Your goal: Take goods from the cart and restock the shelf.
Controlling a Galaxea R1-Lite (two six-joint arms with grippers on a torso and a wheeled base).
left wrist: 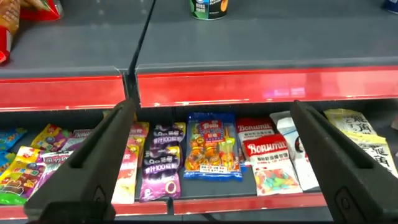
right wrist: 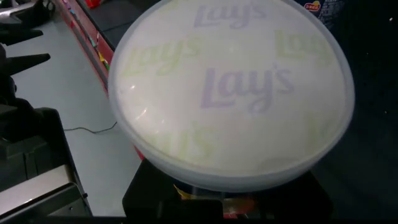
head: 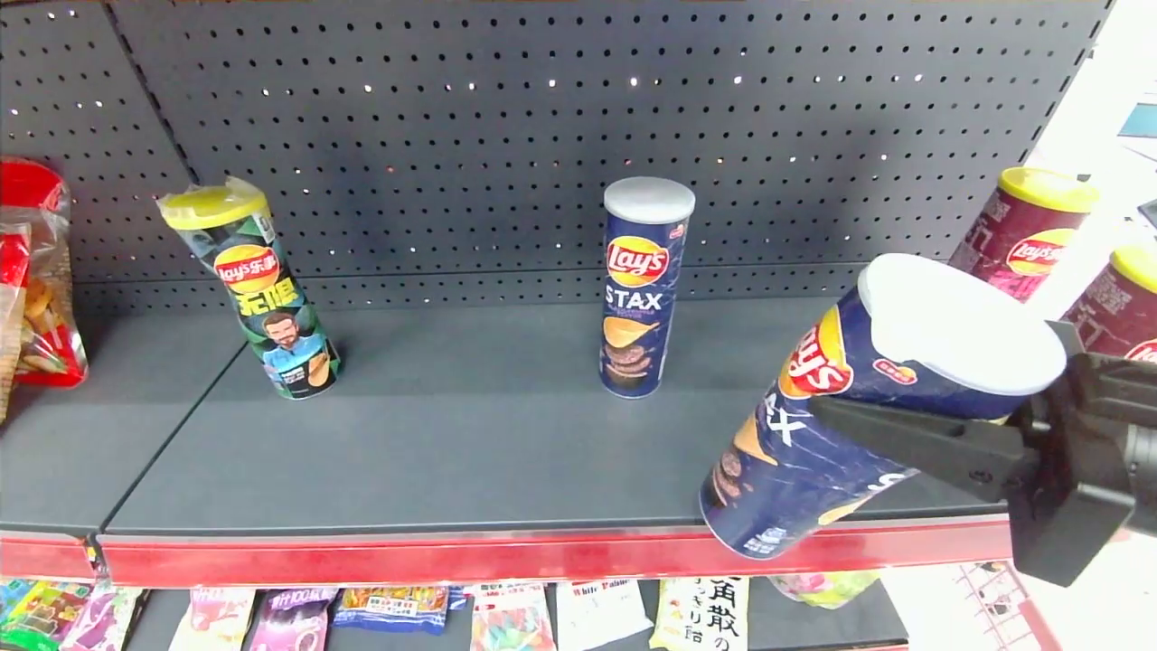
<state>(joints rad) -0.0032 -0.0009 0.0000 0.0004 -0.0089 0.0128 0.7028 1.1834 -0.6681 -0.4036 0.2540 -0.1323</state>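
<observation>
My right pincer [head: 868,407] is clamped round the upper body of a dark blue chips can [head: 786,470]. The can is tilted, its white lid [right wrist: 230,93] toward me and its base down over the shelf's red front lip [head: 452,551] at the right end. I cannot tell whether the base touches it.

My left pincer [left wrist: 212,109] hangs lower with its two fingers spread wide and nothing between them, facing the snack packets [left wrist: 211,146] laid out on the lower shelf.

On the grey shelf [head: 452,452] a second blue chips can [head: 637,289] stands upright near the middle. A green can with a yellow lid [head: 262,289] is well to its left. Two maroon cans [head: 1030,231] with yellow lids stand at the right, behind the one I hold. A red snack bag [head: 36,280] sits at the far left, against the pegboard back [head: 542,136].
</observation>
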